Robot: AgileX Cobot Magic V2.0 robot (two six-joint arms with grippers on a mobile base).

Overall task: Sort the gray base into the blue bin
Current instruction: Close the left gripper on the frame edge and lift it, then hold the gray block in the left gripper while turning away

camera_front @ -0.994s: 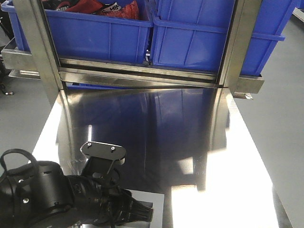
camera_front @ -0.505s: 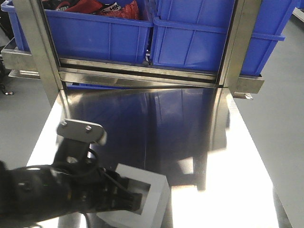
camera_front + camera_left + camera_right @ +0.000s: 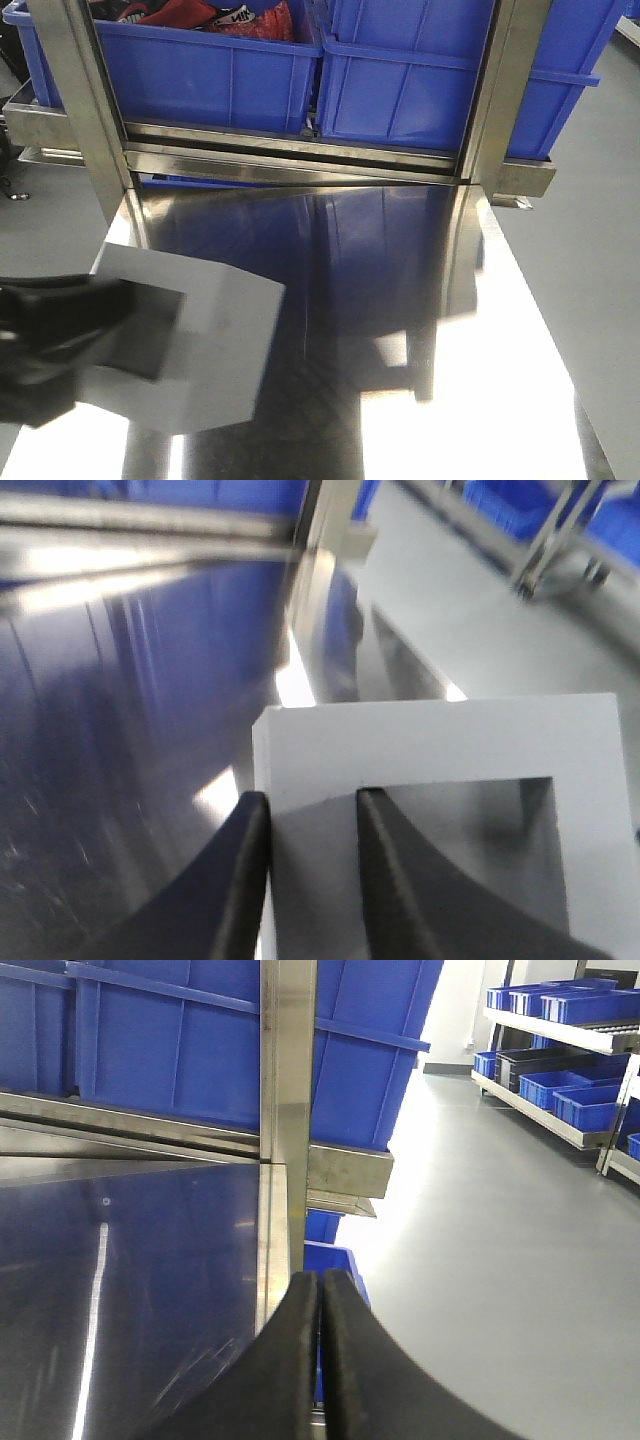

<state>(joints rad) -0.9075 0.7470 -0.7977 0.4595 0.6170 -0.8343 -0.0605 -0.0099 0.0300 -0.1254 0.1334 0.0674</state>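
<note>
One gray base (image 3: pixel 430 742), matte, square, windowed face

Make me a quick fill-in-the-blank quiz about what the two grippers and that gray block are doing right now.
1. The left gripper is shut on one wall of the matte gray square base, with one finger inside its square recessed ____.
2. The right gripper has its fingers pressed together and holds ____.
3. In the front view, the large bright-blue plastic bin on the left holds a bright ____ item.

Missing words: window; nothing; red.
</note>
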